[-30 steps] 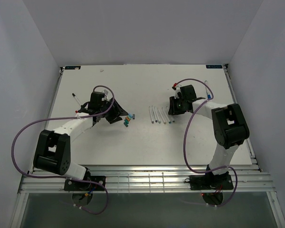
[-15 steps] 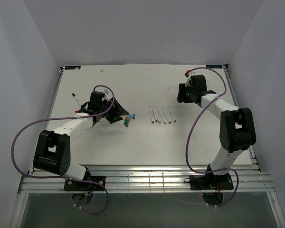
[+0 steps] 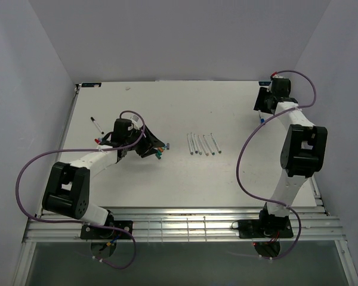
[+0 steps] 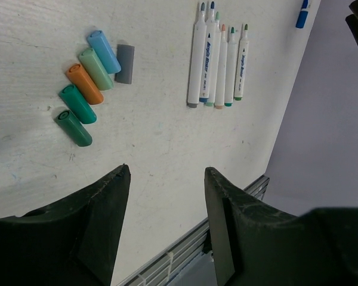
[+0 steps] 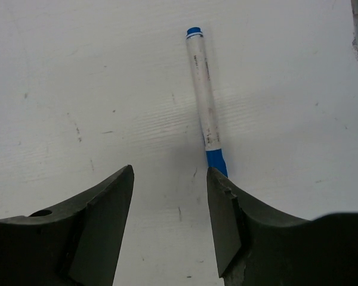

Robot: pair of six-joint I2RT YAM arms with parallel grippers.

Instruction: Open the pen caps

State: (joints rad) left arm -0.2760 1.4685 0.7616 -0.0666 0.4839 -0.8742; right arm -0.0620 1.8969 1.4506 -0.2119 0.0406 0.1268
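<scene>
Showing both arms over the white table (image 3: 179, 190), with several pens uncapped and at least one capped. At the far left of the overhead view, a lone pen with a black end (image 3: 95, 124) lies at about 10 o'clock from the left gripper (image 3: 150, 146). Whether it is capped is too small to tell.

The left gripper's jaws stand apart and hold nothing. In the left wrist view, six loose pen caps (image 4: 95, 68) lie clustered at 11 o'clock from the jaws: blue, grey, pale green, orange and two teal-green. At 1 o'clock a row of six pens (image 4: 218, 59) lies side by side with bare tips pointing toward 12 o'clock.

The right gripper (image 3: 264, 107) hangs near the far right corner of the table, its jaws released and empty. In the right wrist view, the blue-capped pen (image 5: 204, 98) lies flat just ahead of the jaws. Its long axis runs from 12 o'clock down toward 5 o'clock. Its blue cap (image 5: 216, 162) is at the near end, just beside the tip of the finger on the right of that view.

This pen is judged the next to open. The right arm is by far the nearer, the left gripper being well apart from it. The cap sits off the gap's centre line toward 1 o'clock, and the pen's axis crosses the closing direction. The jaws would therefore need a small shift toward the cap before closing.
</scene>
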